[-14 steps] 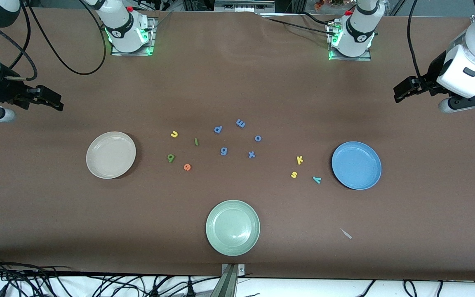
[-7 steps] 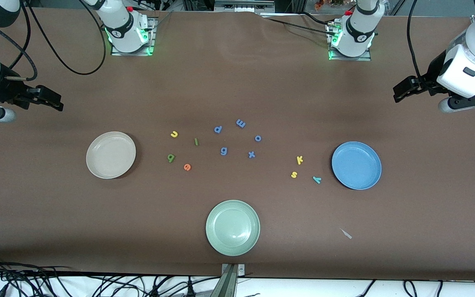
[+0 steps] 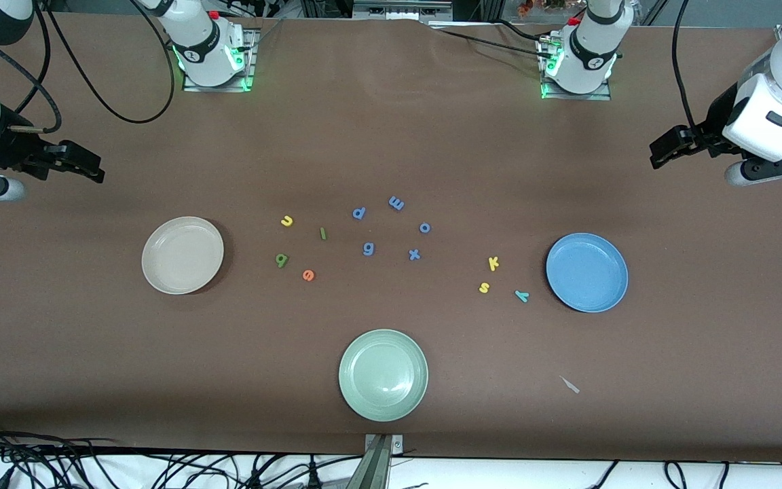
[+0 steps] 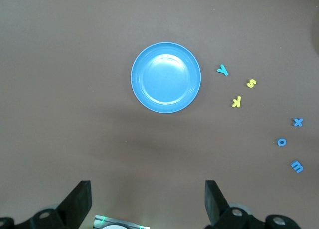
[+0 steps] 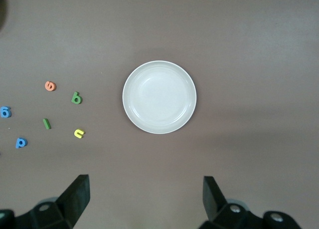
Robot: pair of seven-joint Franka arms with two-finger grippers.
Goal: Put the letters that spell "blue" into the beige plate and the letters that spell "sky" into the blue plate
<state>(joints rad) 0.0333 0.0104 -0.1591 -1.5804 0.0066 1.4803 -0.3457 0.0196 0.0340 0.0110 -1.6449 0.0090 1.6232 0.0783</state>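
The beige plate [image 3: 182, 255] [image 5: 159, 97] is empty and sits toward the right arm's end. Beside it lie the yellow u [image 3: 286, 221], green l [image 3: 323, 233], green b [image 3: 282, 259] and orange e [image 3: 308, 275]. The blue plate [image 3: 586, 272] [image 4: 166, 77] is empty too, toward the left arm's end, with the yellow k [image 3: 493, 263], yellow s [image 3: 484, 288] and teal y [image 3: 521, 295] beside it. My right gripper [image 3: 85, 168] [image 5: 146, 196] hangs open over bare table at its end. My left gripper [image 3: 666, 148] [image 4: 148, 199] hangs open at the other end. Neither holds anything.
Several periwinkle-blue letters [image 3: 368, 248] lie mid-table between the two groups. A pale green plate [image 3: 383, 375] sits nearest the front camera. A small pale scrap [image 3: 569, 384] lies nearer the camera than the blue plate.
The left arm has not moved. The right arm, the letters and the plates have not moved.
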